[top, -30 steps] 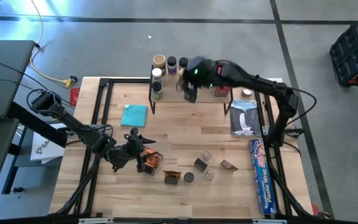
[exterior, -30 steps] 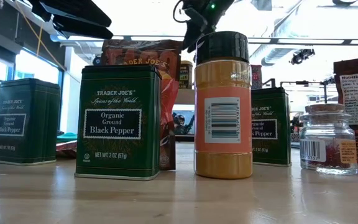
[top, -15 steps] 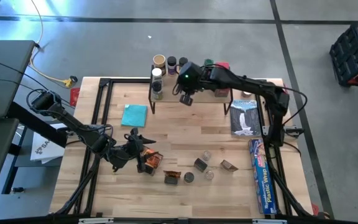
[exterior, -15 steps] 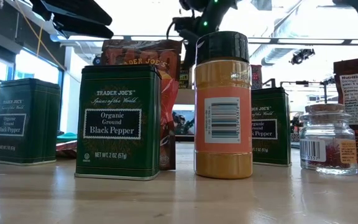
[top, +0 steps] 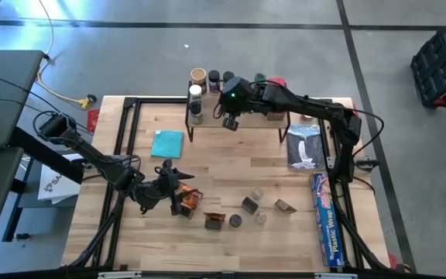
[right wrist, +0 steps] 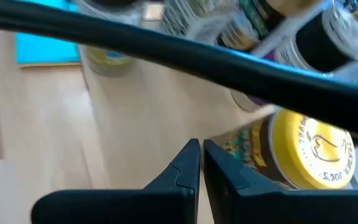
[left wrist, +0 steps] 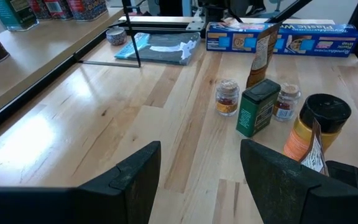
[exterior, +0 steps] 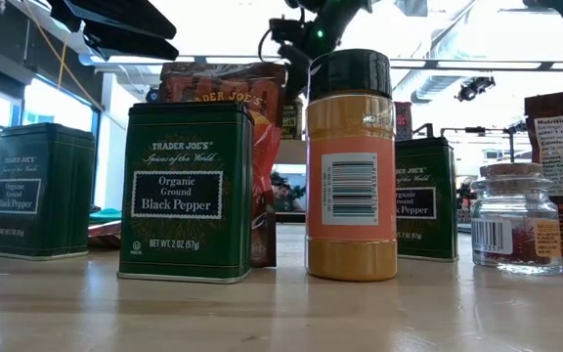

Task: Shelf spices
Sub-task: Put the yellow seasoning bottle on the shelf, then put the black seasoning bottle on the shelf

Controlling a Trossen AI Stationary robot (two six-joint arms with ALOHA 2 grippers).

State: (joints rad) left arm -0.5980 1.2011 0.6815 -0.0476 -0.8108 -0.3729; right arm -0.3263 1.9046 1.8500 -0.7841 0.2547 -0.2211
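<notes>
The shelf (top: 211, 120) stands at the table's far edge, with spice jars (top: 198, 77) at its far left corner and more jars and red boxes (top: 274, 82) toward its right. My right gripper (top: 231, 124) hangs shut over the shelf's near edge, holding nothing; its wrist view shows the shut gripper (right wrist: 201, 155) beside a yellow-lidded jar (right wrist: 319, 152). Loose spices stand on the table near its front edge: green tins (exterior: 186, 191), a black-lidded orange jar (exterior: 350, 166) and small glass jars (left wrist: 227, 98). My left gripper (left wrist: 201, 171) is open and empty beside orange packets (top: 189, 201).
A teal cloth (top: 167, 143) lies left of the shelf. A grey packet (top: 307, 147) and the long blue plastic-wrap box (top: 325, 217) lie along the table's right side. Bare wood lies between the shelf and the loose spices.
My right gripper has come down a little over the shelf, and its fingers have come together. The left arm has kept still.
</notes>
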